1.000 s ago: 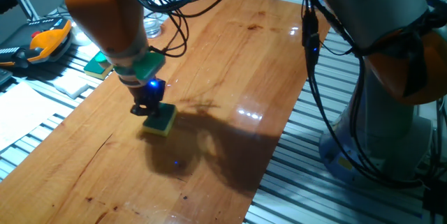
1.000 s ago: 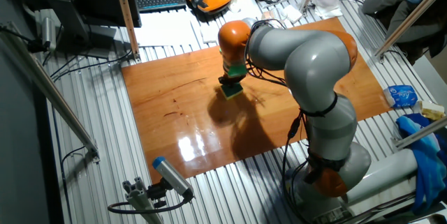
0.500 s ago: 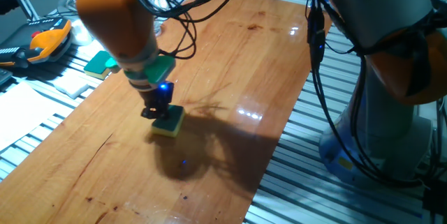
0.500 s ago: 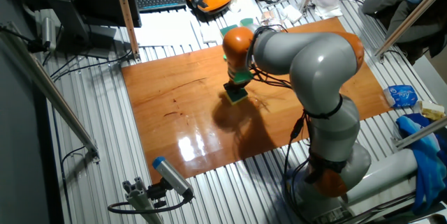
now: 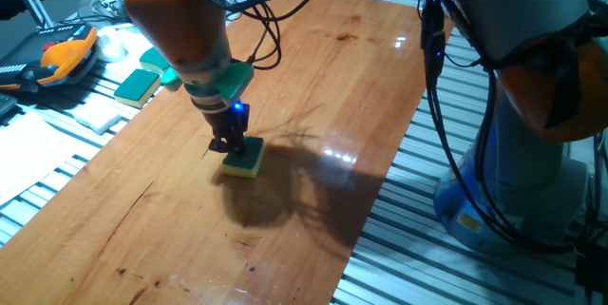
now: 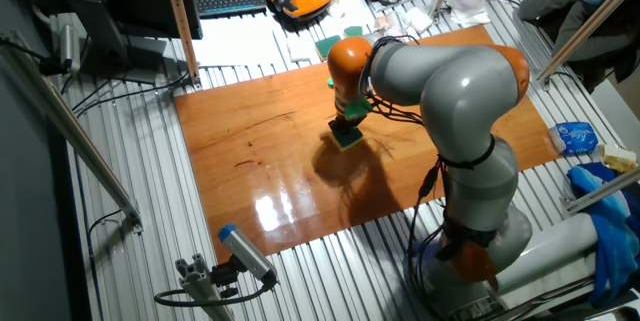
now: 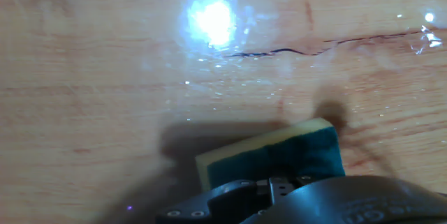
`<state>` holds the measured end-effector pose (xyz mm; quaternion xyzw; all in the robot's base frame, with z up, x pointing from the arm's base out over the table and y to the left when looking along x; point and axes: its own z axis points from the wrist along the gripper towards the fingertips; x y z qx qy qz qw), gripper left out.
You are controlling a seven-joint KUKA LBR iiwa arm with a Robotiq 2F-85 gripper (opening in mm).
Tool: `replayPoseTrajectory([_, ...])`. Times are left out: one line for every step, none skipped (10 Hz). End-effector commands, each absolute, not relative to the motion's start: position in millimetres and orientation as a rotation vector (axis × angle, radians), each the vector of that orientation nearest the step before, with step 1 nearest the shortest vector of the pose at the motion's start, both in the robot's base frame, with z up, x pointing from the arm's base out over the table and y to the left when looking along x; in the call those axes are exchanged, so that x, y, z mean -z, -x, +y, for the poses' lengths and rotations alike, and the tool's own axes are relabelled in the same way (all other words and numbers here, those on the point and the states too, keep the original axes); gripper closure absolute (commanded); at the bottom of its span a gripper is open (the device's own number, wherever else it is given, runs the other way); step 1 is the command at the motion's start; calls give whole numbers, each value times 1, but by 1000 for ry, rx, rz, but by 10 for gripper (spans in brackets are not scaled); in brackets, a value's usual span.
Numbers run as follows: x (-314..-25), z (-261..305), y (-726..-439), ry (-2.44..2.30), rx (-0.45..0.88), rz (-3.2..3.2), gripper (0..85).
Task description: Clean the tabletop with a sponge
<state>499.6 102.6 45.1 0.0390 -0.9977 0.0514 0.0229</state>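
The sponge [image 5: 245, 159], dark green on top with a yellow foam body, lies flat on the reddish-brown tabletop [image 5: 323, 86] near its middle. My gripper [image 5: 228, 142] points straight down and is shut on the sponge, pressing it against the wood. In the other fixed view the sponge [image 6: 347, 138] sits under the gripper [image 6: 349, 126] on the tabletop [image 6: 260, 161]. The hand view shows the sponge [image 7: 293, 151] at the bottom, partly hidden by the gripper body, on the glossy tabletop [image 7: 105, 77] with a bright light reflection and a dark grain streak.
Another green-and-yellow sponge [image 5: 137, 85] and a white foam block [image 5: 90, 110] lie on the ribbed frame left of the board. An orange teach pendant [image 5: 62, 56] sits further left. The robot base [image 5: 518, 172] stands at the board's right side.
My gripper has slid the sponge across the tabletop to the right in the first fixed view, away from the other sponge. The sponge stays flat on the wood.
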Motion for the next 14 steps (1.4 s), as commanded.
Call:
replayPoseTrajectory([-44, 98, -500, -135, -169, -3093, 850])
replayPoseTrajectory([-44, 93, -501, -150, -169, -3096, 850])
replayPoseTrajectory([-45, 87, -504, -164, -164, -3097, 850])
replayPoseTrajectory([-48, 81, -508, -179, -161, -3096, 850])
replayPoseTrajectory([-52, 73, -513, -193, -163, -3095, 850])
replayPoseTrajectory([-53, 65, -516, -205, -162, -3098, 850])
replayPoseTrajectory([-51, 58, -518, -218, -162, -3103, 850])
replayPoseTrajectory([-49, 51, -519, -224, -161, -3112, 850])
replayPoseTrajectory([-47, 45, -522, -227, -164, -3113, 850])
replayPoseTrajectory([-47, 39, -525, -227, -161, -3110, 850])
replayPoseTrajectory([-46, 32, -529, -231, -158, -3108, 850])
replayPoseTrajectory([-46, 22, -535, -240, -155, -3104, 850])
replayPoseTrajectory([-45, 10, -542, -250, -141, -3105, 850])
replayPoseTrajectory([-44, 0, -547, -264, -133, -3102, 850])
